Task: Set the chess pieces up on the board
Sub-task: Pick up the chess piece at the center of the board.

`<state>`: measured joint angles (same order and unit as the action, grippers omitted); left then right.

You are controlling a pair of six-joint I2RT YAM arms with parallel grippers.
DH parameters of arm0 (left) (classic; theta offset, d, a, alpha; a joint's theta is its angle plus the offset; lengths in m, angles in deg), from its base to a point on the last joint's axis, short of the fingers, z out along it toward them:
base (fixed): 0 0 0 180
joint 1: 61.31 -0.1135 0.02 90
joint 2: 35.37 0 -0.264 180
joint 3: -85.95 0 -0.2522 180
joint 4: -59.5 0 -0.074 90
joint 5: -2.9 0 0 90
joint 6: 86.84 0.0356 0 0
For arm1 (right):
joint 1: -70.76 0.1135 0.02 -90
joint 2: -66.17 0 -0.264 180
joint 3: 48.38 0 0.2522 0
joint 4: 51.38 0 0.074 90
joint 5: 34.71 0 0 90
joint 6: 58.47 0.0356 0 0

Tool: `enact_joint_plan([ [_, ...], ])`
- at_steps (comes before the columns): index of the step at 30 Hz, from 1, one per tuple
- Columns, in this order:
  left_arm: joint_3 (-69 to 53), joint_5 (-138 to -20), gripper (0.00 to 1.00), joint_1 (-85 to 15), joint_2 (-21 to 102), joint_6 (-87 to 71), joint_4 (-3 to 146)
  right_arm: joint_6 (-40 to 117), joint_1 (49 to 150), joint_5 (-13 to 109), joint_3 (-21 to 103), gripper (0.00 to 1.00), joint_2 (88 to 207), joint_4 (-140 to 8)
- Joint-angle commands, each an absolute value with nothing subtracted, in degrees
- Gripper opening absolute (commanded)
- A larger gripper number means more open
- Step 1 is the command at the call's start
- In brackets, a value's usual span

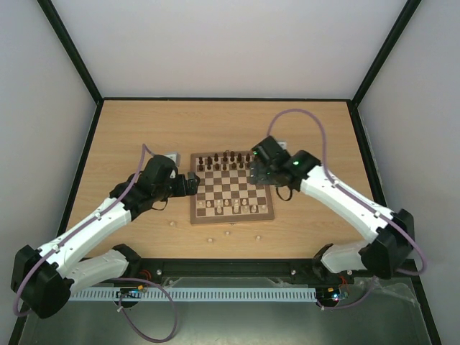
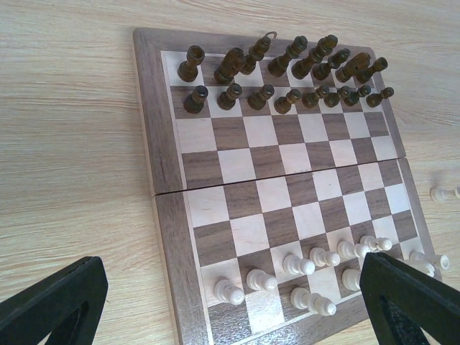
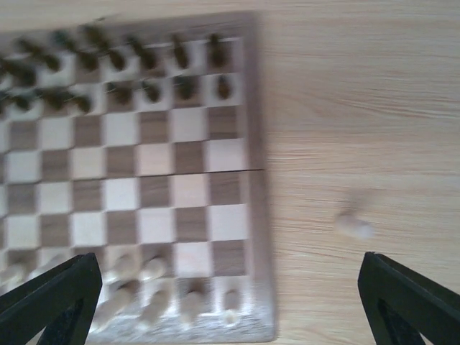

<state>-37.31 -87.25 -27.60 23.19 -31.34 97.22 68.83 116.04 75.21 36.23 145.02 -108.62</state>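
The board (image 1: 231, 188) lies mid-table. Dark chess pieces (image 1: 226, 161) fill its two far rows, and cream pieces (image 1: 230, 207) stand on its near rows with gaps. My left gripper (image 1: 192, 183) hovers at the board's left edge, open and empty. In the left wrist view my left gripper (image 2: 230, 316) hangs over the cream pieces (image 2: 298, 264), with the dark pieces (image 2: 262, 95) beyond. My right gripper (image 1: 260, 169) hangs over the board's far right corner, open with nothing held. The right wrist view is blurred; my right gripper (image 3: 230, 309) spans the board's edge (image 3: 255, 215).
Several loose cream pieces lie on the tabletop in front of the board (image 1: 210, 238), one further left (image 1: 172, 223). Another cream piece (image 3: 356, 226) lies on the wood right of the board, and one (image 2: 442, 192) shows past the board's edge. Black frame rails border the table.
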Motion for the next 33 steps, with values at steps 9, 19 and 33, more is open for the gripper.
enact_joint_plan([
  [9, -37.79, -86.49, 0.99, -27.92, 21.78, -30.61, 97.91, 64.16, 94.77, 68.32, 19.32, 0.85, 142.84, -103.74],
  [19, -38.01, -86.36, 0.99, -27.98, 21.81, -30.56, 97.78, 62.60, 93.90, 65.68, 17.67, 0.62, 149.14, -101.37],
  [33, -38.01, -86.53, 0.99, -28.05, 22.10, -30.52, 97.76, 59.86, 90.39, 63.20, 18.03, 0.39, 151.80, -99.57],
])
